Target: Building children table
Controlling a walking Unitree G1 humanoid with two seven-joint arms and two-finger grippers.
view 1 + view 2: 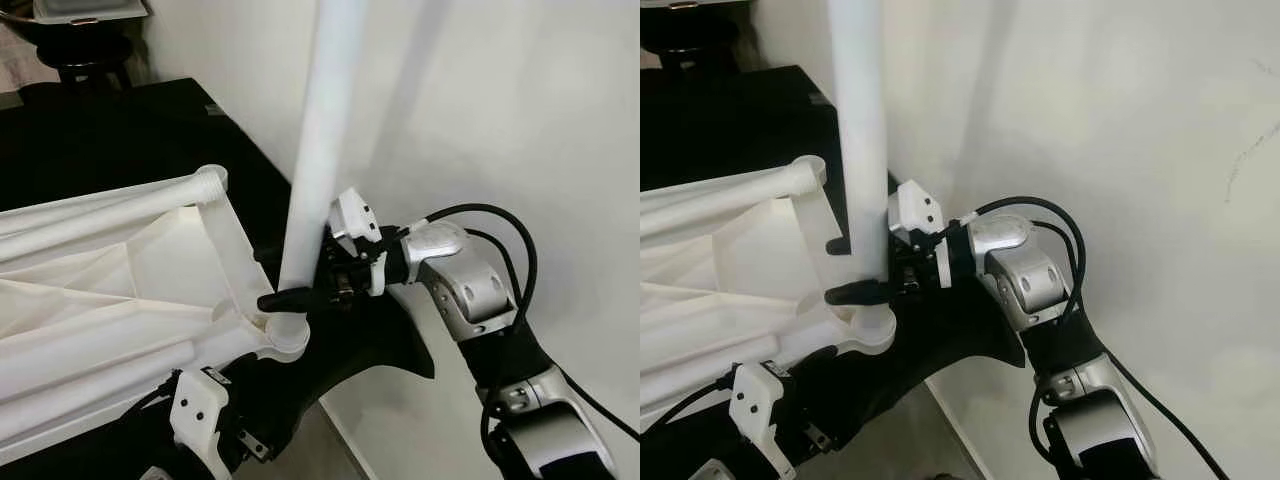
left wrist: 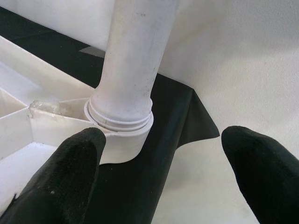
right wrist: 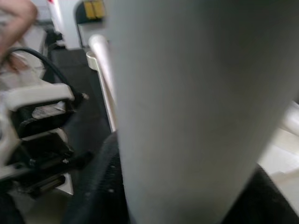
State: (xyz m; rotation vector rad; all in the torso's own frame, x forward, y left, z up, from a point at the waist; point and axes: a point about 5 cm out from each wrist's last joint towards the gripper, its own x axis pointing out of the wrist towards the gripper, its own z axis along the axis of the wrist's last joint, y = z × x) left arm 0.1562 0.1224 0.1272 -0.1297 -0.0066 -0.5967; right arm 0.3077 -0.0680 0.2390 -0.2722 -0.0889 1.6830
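The white children's table top (image 1: 120, 270) lies upside down on a black mat (image 1: 120, 130). A white table leg (image 1: 315, 150) stands upright in its near corner socket (image 1: 285, 335). My right gripper (image 1: 295, 278) reaches in from the right and is shut on the leg just above the socket; the leg (image 3: 187, 107) looms large in the right wrist view. My left gripper (image 2: 163, 140) is low, at the table's near edge. It is open, its black fingers (image 2: 60, 177) spread wide and pointing at the socket (image 2: 121, 135) without touching the leg.
Two more white legs (image 1: 100, 215) lie flat along the upturned top. Beyond the mat's right edge is a white wall. A dark stand (image 1: 85, 50) sits at the far left. The blurred right wrist view has what may be a person's hand (image 3: 16, 14) at the back.
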